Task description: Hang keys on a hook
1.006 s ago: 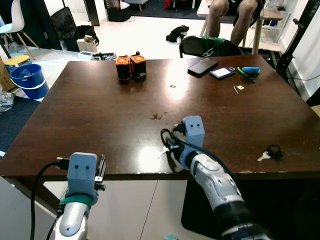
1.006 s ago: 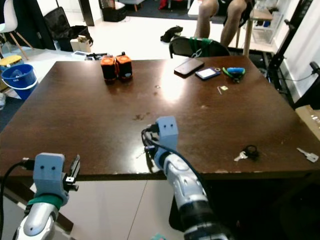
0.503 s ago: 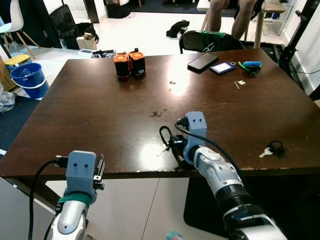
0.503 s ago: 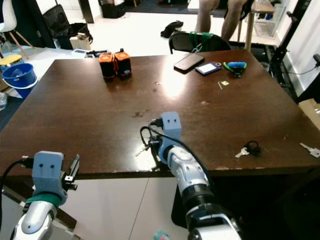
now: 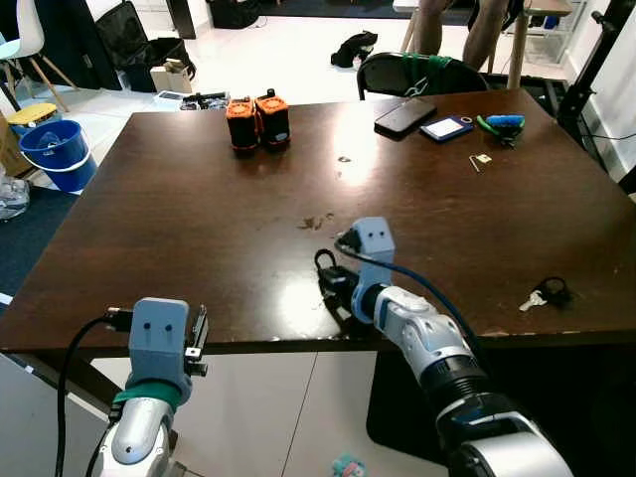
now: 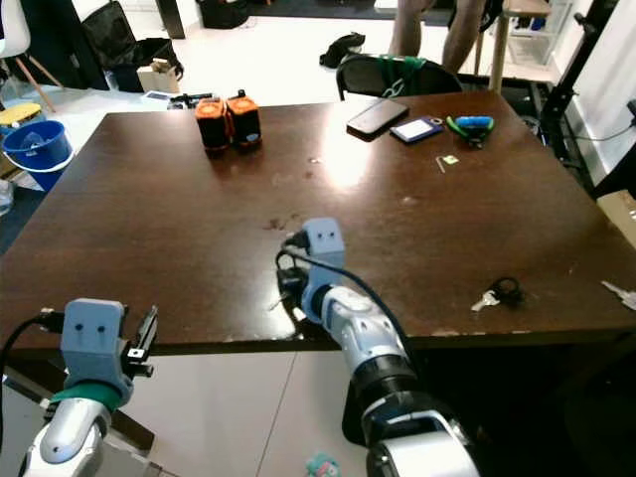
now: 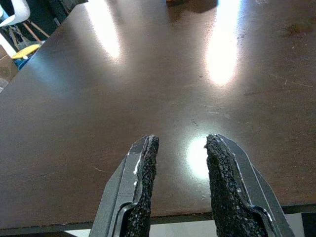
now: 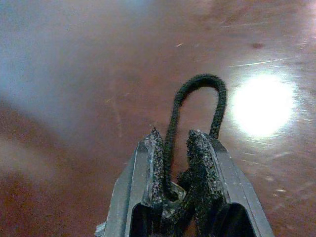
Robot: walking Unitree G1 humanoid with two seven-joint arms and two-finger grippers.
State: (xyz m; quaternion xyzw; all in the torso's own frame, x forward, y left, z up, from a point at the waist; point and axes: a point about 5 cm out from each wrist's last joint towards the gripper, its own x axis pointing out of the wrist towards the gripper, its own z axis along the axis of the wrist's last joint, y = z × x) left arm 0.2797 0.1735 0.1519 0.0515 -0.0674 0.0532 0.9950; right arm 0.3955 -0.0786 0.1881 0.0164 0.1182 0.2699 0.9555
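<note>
Near the table (image 5: pixel 179 209) front edge, your right gripper (image 8: pixel 173 163) pinches the keys' cord (image 8: pixel 197 98) for lifting; left gripper (image 7: pixel 180 163) waits half-open, empty.

Right end effector (image 8: pixel 173 170) farther left, keys (image 8: pixel 195 116) pinched.

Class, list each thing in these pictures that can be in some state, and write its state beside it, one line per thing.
Right gripper: shut on the cord, low over the table.
Cord: black loop, pinched between the fingers.
Left gripper: open, holding nothing, at the table's near edge.
Second keys: lying loose near the table's right edge.
Phone: lying flat, screen dark.
</note>
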